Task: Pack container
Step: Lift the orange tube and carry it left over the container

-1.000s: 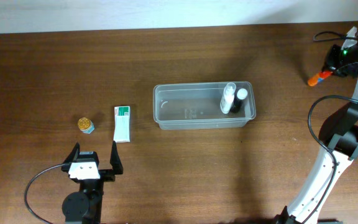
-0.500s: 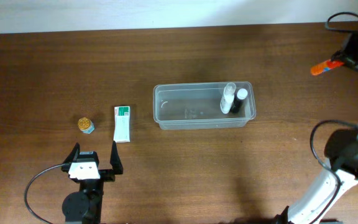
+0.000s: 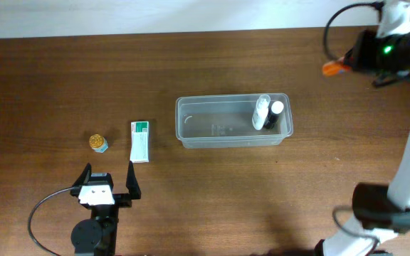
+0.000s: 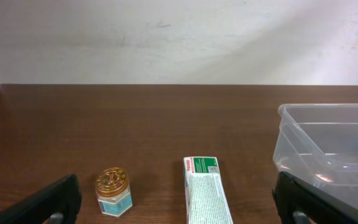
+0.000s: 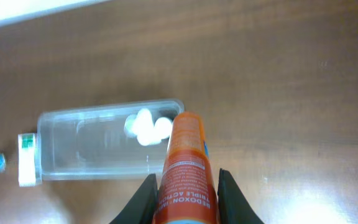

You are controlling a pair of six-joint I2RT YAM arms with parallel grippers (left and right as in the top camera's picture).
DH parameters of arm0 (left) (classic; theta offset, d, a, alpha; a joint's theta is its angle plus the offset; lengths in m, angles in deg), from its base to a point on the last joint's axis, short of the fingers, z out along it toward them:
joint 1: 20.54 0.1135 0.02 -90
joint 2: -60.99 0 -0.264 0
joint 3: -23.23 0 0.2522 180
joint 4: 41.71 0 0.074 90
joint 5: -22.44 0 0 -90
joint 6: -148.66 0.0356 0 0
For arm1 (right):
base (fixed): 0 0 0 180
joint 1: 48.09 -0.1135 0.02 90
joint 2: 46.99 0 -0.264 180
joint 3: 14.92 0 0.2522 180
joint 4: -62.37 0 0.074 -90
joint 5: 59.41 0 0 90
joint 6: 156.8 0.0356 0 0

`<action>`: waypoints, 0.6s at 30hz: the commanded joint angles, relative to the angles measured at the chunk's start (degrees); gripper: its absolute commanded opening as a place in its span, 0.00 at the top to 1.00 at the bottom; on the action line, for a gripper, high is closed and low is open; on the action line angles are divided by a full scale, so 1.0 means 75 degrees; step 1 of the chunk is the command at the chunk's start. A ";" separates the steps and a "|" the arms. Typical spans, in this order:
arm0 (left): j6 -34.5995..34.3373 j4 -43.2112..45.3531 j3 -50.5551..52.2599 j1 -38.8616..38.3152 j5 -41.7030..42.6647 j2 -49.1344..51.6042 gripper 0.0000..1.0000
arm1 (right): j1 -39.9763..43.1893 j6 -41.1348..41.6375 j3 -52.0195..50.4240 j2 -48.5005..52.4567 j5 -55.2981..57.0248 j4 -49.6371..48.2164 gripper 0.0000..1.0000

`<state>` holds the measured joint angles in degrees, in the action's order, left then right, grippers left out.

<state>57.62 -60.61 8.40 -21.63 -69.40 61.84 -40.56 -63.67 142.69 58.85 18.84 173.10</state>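
The container point(image 3: 233, 121) is sitting near the middle of the brown wooden worktop point(image 3: 62, 78), with its long side running left to right. Inside it, at the end nearer the right arm, a white bottle point(image 3: 262, 112) is leaning beside what is probably a white-capped black bottle point(image 3: 275, 114).

Well apart from the container's other end, a green-and-white box point(image 3: 140, 141) is lying flat. A small gold-lidded jar point(image 3: 99, 143) is standing just beyond the box.

The left tool point(image 3: 109, 176) is resting low near the worktop's front edge with its fingers spread wide, facing the box and jar. The right tool point(image 5: 187, 196) is hanging over the far right corner, pinching an orange tube point(image 5: 185, 155) between its fingers.

The right wrist view is showing white print on the tube, and the tube's rounded end is overlapping the container's corner far below. In the overhead view only an orange tip is poking out of that tool. The left wrist view is showing the jar's pale blue-white body, the box's printed face, and the container's thin clear wall and rounded rim.
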 commanded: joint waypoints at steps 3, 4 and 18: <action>0.0087 -0.0009 0.0029 0.0052 0.0108 -0.0067 0.01 | -0.0816 0.0242 -0.1821 -0.1536 0.0801 0.0050 0.82; 0.0087 -0.0009 0.0029 0.0052 0.0108 -0.0067 0.00 | -0.0950 0.0239 -0.2235 -0.1705 0.0801 0.0047 0.83; 0.0090 -0.0009 0.0029 0.0052 0.0108 -0.0067 0.01 | -0.1553 0.0478 -0.5732 -0.1807 0.0778 -0.2340 0.82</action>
<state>57.62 -60.61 8.40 -21.63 -69.40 61.84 -51.55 -61.55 104.66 45.38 23.95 159.57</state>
